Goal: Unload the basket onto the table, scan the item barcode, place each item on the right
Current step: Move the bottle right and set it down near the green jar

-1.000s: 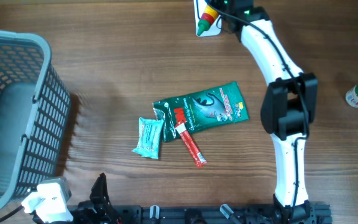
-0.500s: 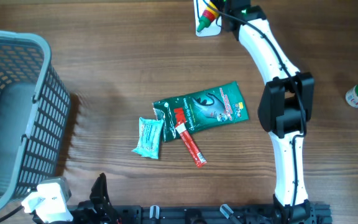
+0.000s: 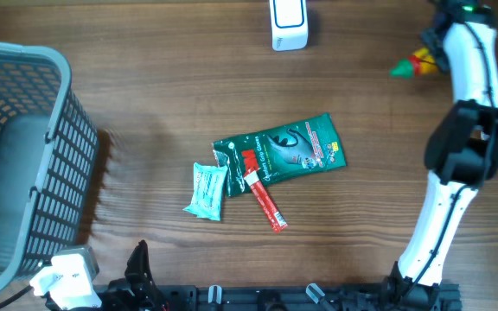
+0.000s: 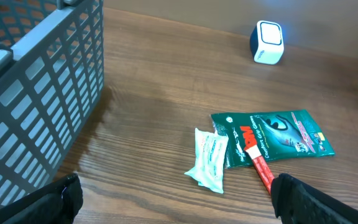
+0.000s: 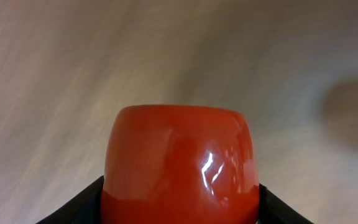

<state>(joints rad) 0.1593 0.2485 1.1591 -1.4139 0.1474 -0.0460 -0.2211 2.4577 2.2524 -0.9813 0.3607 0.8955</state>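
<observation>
While the left tool (image 4: 179,194) gapes empty, the right tool (image 5: 180,202) clamps the red bottle (image 5: 180,155) well apart from the scanner (image 3: 288,24).

even light, right wrist background blurred

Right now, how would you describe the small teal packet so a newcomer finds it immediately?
From the grey basket at the table's left, look right to three packets mid-table. The teal packet lies leftmost, beside the large green pouch. It alone is pale and squat; the red stick is thin.

3 pkts (image 3: 288,149); basket (image 3: 24,53), scanner (image 3: 288,22), bottle (image 3: 415,65) 1ea
</observation>
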